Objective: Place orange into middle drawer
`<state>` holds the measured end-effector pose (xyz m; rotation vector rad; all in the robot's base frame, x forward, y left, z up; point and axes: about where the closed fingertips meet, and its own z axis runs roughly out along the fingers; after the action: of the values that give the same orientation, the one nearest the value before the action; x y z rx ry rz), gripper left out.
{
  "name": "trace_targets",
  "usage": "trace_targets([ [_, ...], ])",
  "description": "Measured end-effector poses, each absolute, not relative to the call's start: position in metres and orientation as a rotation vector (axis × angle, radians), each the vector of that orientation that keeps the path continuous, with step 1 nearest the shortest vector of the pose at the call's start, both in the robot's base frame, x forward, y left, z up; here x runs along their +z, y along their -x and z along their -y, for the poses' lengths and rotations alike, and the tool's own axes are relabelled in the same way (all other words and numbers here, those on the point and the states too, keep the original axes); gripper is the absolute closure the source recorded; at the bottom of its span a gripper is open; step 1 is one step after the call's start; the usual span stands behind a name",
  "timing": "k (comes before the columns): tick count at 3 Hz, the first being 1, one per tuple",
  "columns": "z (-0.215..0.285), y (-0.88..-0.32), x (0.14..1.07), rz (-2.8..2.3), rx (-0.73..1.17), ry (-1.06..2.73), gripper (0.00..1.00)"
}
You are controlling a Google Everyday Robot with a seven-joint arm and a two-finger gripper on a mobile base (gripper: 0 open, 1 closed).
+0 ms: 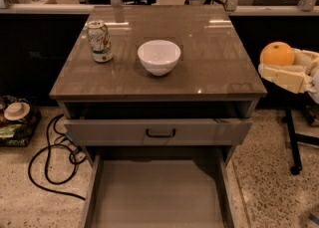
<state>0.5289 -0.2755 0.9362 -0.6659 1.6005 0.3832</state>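
Claw (285,70) around orange (277,54), right of tabletop (214,57).

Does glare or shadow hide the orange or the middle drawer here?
Camera view: light reflections streak the glossy tabletop mostly near its far edge; the orange, held in the gripper at the picture's right edge, off the tabletop, is evenly lit; the floor of the middle drawer is shaded at the back but visible.

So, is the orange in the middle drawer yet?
No, the orange is held in the gripper off the right side of the cabinet, and the middle drawer shows only a bare floor.
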Motion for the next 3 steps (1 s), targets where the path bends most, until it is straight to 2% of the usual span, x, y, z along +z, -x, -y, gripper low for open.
trace_targets([
  [1, 0.27, -0.525, 0.925, -1.603, 0.386, 0.724, 1.0],
  [3, 0.303, -0.462, 0.864, -1.661, 0.438, 0.931, 1.0],
])
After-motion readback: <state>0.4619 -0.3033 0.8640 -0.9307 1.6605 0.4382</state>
